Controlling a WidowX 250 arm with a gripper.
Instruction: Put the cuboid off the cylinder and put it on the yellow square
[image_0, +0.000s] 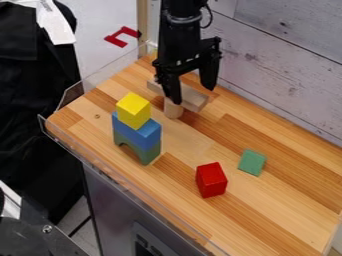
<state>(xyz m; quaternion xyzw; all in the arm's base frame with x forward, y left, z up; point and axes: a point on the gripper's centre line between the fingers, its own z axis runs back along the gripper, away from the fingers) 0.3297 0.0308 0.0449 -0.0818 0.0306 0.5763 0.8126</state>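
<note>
Room: a robotics lab, we judge;
Rig: we see a black robot arm (179, 42) above a butcher-block worktop (287, 205);
Edging: clear plastic guard (100, 76);
Backdrop: whitewashed boards (280, 52);
Props: we spot toy blocks (133, 109).

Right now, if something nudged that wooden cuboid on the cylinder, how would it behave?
The cuboid would probably tip or slide off quite easily, since its ends overhang the narrower cylinder. It should stay stiff, as it looks like solid wood. Its flat sides suggest it wouldn't roll far once down.
</note>
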